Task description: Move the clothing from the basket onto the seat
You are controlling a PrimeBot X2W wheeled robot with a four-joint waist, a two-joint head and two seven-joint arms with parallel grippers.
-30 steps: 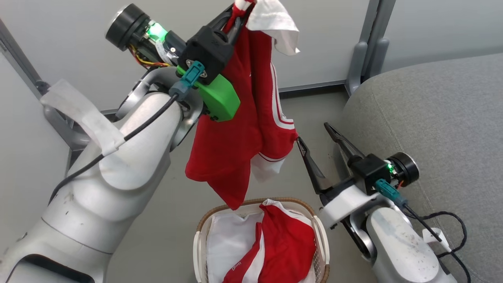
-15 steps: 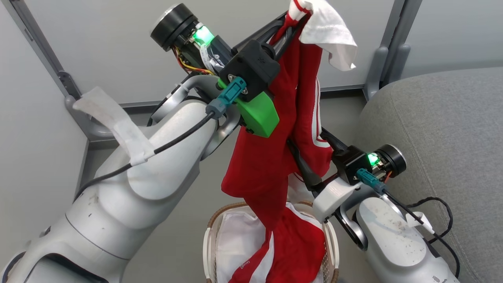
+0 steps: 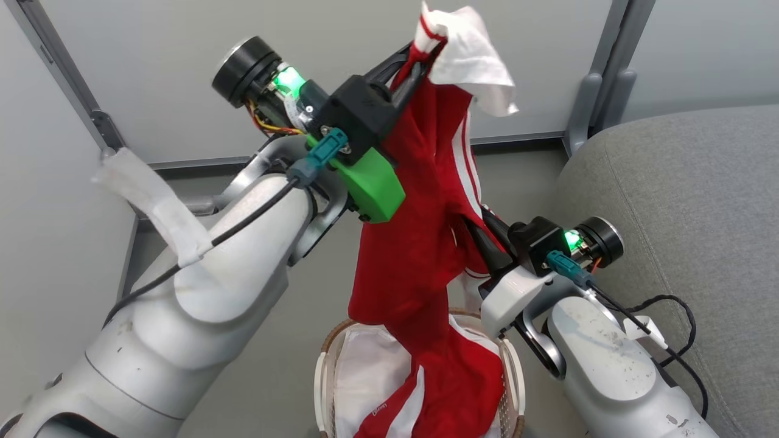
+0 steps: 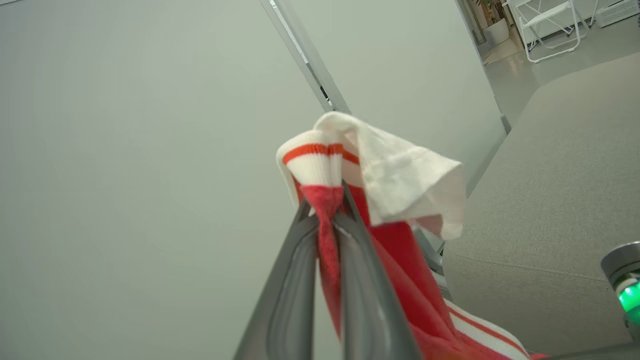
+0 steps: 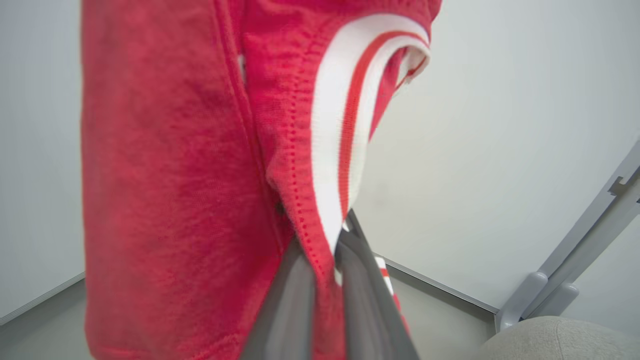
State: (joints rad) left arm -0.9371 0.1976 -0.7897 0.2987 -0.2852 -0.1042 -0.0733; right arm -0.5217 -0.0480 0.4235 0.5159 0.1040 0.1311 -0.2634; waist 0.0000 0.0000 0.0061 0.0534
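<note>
There are two red garments with white stripes. The first garment (image 3: 414,255) hangs straight above the basket (image 3: 323,365), held between the two grippers. The left gripper (image 3: 426,52), high above the basket, is pinched tight on the garment's white-trimmed top edge, and a white flap droops beside its fingertips. The right gripper (image 3: 481,234), lower and just above the basket's right rim, is closed on a fold at the striped side hem. The second garment (image 3: 468,377) lies in the right half of the basket on one white liner sheet (image 3: 365,377). The tail of the first garment drops in front of it, and I cannot tell whether the two touch. The one basket stands on the grey floor (image 3: 274,365). The one grey seat (image 3: 681,182) rises to the right of the basket. The right forearm (image 3: 608,365) and its black cable (image 3: 681,304) lie between the basket and the seat. Behind the basket, pale wall panels meet at a metal post (image 3: 608,67).
</note>
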